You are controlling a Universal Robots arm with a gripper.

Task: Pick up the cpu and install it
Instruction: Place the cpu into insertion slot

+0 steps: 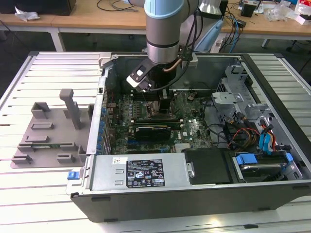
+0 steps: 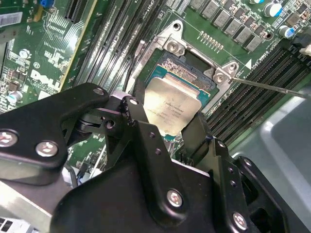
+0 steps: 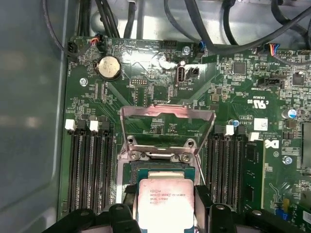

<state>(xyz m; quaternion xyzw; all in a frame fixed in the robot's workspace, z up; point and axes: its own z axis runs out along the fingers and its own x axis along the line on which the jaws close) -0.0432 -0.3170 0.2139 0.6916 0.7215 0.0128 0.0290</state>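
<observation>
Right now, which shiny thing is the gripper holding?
The flat square cpu, pinched by the black gripper; the round battery and raised metal bracket sit apart.

In the exterior view, the plastic tray (image 1: 29, 145) lies on the table (image 1: 48, 68) at nine o'clock from the computer case (image 1: 194, 199). Inside the case, the power supply (image 1: 141, 170) sits at six o'clock from the motherboard (image 1: 194, 131). In the first wrist view, the cpu (image 3: 163, 201) sits between the fingers of the gripper (image 3: 165, 196), over the socket (image 3: 127, 170), with memory slots (image 3: 90, 165) on either side.

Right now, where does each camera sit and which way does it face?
Exterior view: off the arm, raised, looking down into the open computer case; the arm reaches in.
Second wrist view: on the wrist, looking along the tool at the cpu.
First wrist view: on the wrist, facing the motherboard; the tool grips the cpu.
Shared: both wrist views show the held cpu.
</observation>
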